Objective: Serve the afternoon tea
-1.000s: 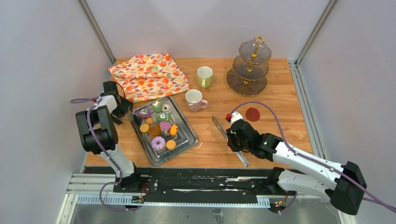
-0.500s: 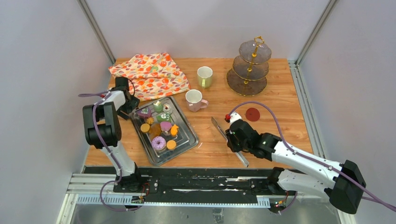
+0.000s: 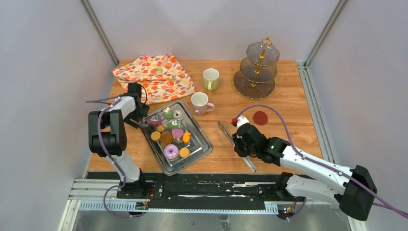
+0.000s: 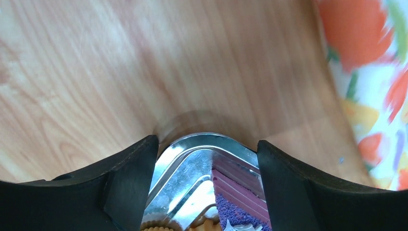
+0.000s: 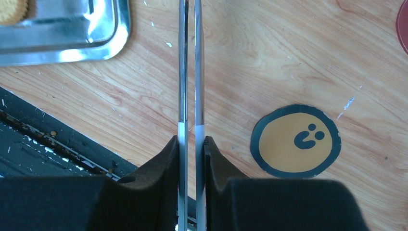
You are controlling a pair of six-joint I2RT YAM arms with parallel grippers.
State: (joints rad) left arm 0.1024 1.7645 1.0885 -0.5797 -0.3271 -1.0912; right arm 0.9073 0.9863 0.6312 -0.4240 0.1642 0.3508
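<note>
The pastries sit on a metal tray (image 3: 202,144): a pink-iced donut (image 3: 171,151), orange cookies (image 3: 155,135), a purple cake (image 3: 154,119) and a green cake (image 3: 167,113). My left gripper (image 3: 140,117) is at the tray's far-left corner. In the left wrist view its open fingers (image 4: 207,141) straddle that corner (image 4: 192,159), with the purple cake (image 4: 240,204) just inside. The pink mug (image 3: 199,102) and the pale-green mug (image 3: 210,78) stand behind the tray. My right gripper (image 3: 239,143) is shut on the metal tongs (image 5: 190,72), which lie low over the table.
The orange floral cloth (image 3: 155,77) lies at the back left, close to my left gripper. A three-tier stand (image 3: 260,67) is at the back right, and a red coaster (image 3: 260,117) lies in front of it. A yellow round sticker (image 5: 295,139) is beside the tongs.
My left gripper has moved right and inward to the tray's corner. The tray with the pastries has slid to the right and turned a little. The right arm has hardly moved.
</note>
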